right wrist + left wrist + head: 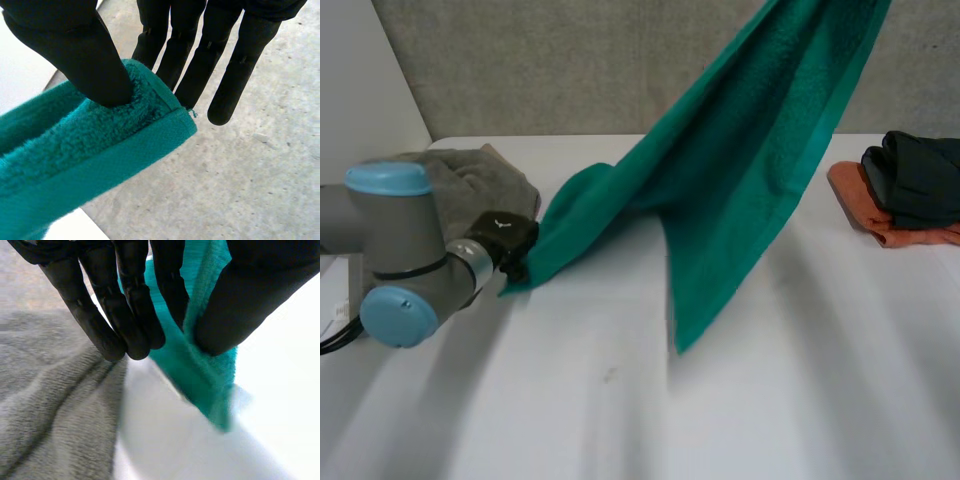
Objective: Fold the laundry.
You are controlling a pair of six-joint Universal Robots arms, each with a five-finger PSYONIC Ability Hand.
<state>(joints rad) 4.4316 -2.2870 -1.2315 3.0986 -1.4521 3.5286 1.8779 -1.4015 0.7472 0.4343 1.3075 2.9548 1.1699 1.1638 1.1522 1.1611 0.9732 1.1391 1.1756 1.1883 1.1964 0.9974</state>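
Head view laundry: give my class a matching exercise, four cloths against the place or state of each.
Cloths:
1 green towel
2 grey towel
3 orange cloth
4 black garment

Places:
a on top of the orange cloth
b crumpled beside the left arm
c pinched by the left hand and the right hand
d under the black garment

Pairs: 1-c, 2-b, 3-d, 4-a

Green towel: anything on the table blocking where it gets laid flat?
Nothing visible. The green towel, pinched by left hand and right hand, hangs over bare table. The grey towel lies beside the left hand; orange cloth and black garment sit at the table's right edge.
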